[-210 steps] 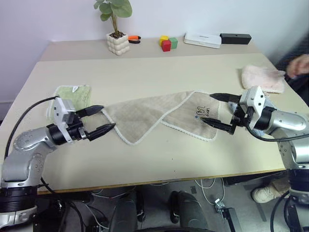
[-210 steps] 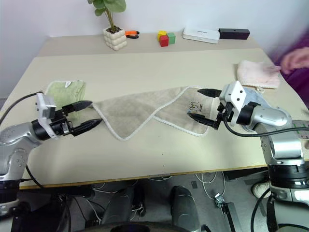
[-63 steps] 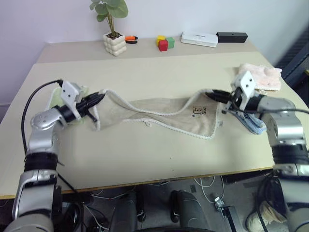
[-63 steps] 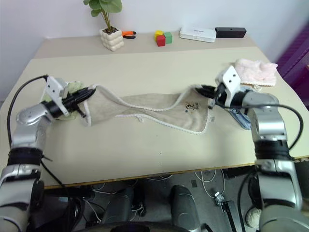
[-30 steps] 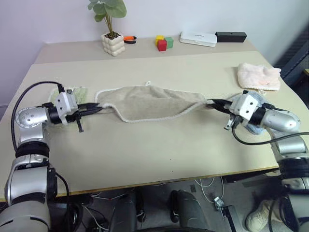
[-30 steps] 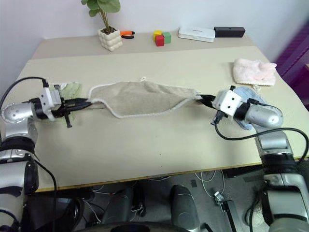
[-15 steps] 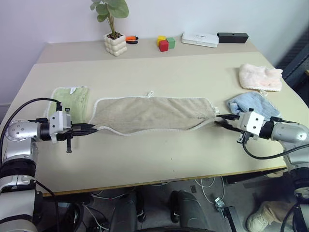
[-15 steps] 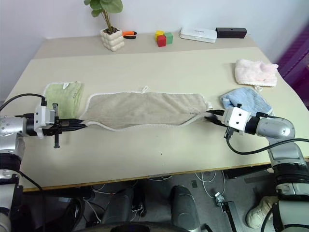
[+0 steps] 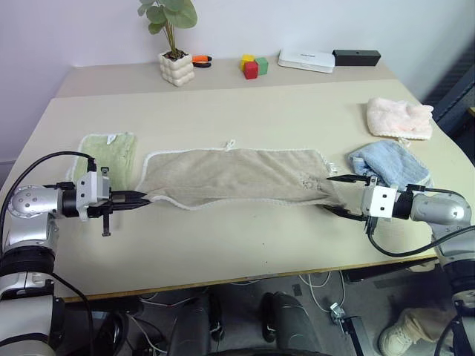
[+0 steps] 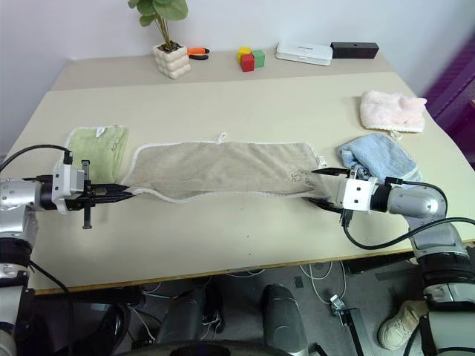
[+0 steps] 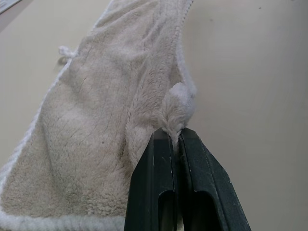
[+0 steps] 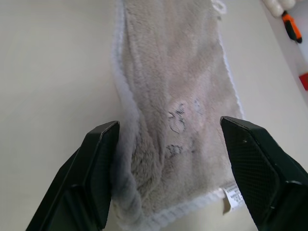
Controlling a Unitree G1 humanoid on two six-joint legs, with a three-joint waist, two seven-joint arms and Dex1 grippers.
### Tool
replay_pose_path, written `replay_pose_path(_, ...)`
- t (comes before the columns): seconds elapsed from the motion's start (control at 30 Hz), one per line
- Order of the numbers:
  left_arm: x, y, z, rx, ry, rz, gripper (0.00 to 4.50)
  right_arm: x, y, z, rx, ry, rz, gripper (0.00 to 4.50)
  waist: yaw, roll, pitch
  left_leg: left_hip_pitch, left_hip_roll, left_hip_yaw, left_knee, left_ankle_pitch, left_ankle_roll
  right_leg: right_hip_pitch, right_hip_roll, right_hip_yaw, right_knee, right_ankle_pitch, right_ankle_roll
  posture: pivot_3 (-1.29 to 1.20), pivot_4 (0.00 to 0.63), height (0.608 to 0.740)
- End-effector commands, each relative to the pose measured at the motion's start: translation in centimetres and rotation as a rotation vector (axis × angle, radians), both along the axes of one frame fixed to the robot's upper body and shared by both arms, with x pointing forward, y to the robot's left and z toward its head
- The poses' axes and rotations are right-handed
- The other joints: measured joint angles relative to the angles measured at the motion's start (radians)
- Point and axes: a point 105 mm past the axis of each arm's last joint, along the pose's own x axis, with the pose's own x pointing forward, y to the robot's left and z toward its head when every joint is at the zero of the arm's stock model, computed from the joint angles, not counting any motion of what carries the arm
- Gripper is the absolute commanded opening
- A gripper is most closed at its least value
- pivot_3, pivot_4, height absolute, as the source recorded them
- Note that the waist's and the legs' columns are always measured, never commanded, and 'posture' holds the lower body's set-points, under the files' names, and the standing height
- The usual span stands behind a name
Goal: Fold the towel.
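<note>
The towel [image 9: 234, 174] lay stretched flat across the table [image 9: 245, 111] btwn both arms, w/ left gripper [image 9: 141, 197] clenched on its left corner & right gripper [image 9: 335, 194] spread wide, jaws either side of the right end, nothing grasped.

Long beige terry towel [image 9: 234, 175] lies flat across the surface [image 9: 245, 245], mid-front. Small green cloth [image 9: 111, 148] just beside its left end; crumpled light-blue cloth [image 9: 388, 162] near its right end, fluffy pink cloth [image 9: 399, 119] behind that. White-potted plant [image 9: 180, 65] at far edge.
</note>
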Motion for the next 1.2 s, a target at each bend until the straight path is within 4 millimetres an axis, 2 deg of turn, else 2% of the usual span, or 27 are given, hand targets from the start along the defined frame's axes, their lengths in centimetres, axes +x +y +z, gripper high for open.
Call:
replay_pose_path(0.03,0.0,0.2,1.1,-0.015,-0.049,0.008,0.00,-0.4,-0.1,0.5,-0.034,-0.015,0.027,2.11,0.000,0.000,0.000,0.000,0.000,0.000,0.000,0.000,0.000,0.000,0.000,0.000,0.000,0.000,0.000,0.00,0.150,0.740)
replay_pose_path(0.17,-0.1,0.2,1.0,-0.017,-0.040,0.005,0.00,-0.6,-0.3,0.2,-0.041,-0.003,0.029,0.03,-0.001,0.000,0.000,0.000,0.000,0.000,0.000,0.000,0.000,0.000,0.000,0.000,0.000,0.000,0.000,0.00,0.150,0.740)
replay_pose_path(0.37,-0.2,0.4,1.1,-0.031,-0.009,0.009,0.00,-0.9,-1.1,0.3,-0.048,0.021,0.029,0.03,0.001,0.000,0.000,0.000,0.000,0.000,0.000,0.000,0.000,0.000,0.000,0.000,0.000,0.000,-0.001,0.00,0.150,0.740)
replay_pose_path(0.47,-0.8,0.8,1.1,-0.019,0.018,0.009,0.00,-1.9,-2.0,0.4,-0.037,0.097,0.032,0.03,0.000,0.000,0.000,0.000,0.000,0.000,0.000,0.000,0.000,0.000,0.000,0.000,0.000,0.000,0.000,0.00,0.150,0.740)
replay_pose_path(0.67,-2.0,1.7,0.9,0.000,0.073,0.011,0.00,-3.3,-3.2,1.8,0.108,0.241,0.008,0.03,-0.001,0.000,0.000,0.001,0.000,0.000,0.000,-0.001,0.001,0.000,-0.002,0.000,0.000,-0.001,-0.002,0.00,0.150,0.740)
replay_pose_path(0.73,-2.7,1.7,0.6,0.007,0.101,0.000,0.00,-3.8,-3.5,1.6,0.112,0.279,0.012,0.03,-0.001,0.000,0.000,0.001,0.000,0.000,0.000,-0.004,0.004,-0.001,-0.003,-0.001,0.000,-0.001,-0.003,0.00,0.150,0.740)
replay_pose_path(1.03,-6.2,1.6,-1.3,-0.054,0.222,-0.019,0.00,-6.0,-3.6,1.2,0.138,0.390,0.014,0.03,0.002,0.001,0.000,0.001,-0.002,0.000,0.000,-0.006,0.004,-0.005,-0.008,-0.001,-0.001,-0.002,-0.003,0.00,0.150,0.740)
replay_pose_path(1.2,-5.4,1.5,-0.9,-0.096,0.174,0.008,0.00,-5.5,-2.6,2.1,0.151,0.357,0.027,0.03,0.008,0.001,0.000,0.000,-0.002,0.000,0.000,-0.007,0.004,-0.005,-0.009,-0.002,-0.002,-0.002,-0.004,0.00,0.150,0.740)
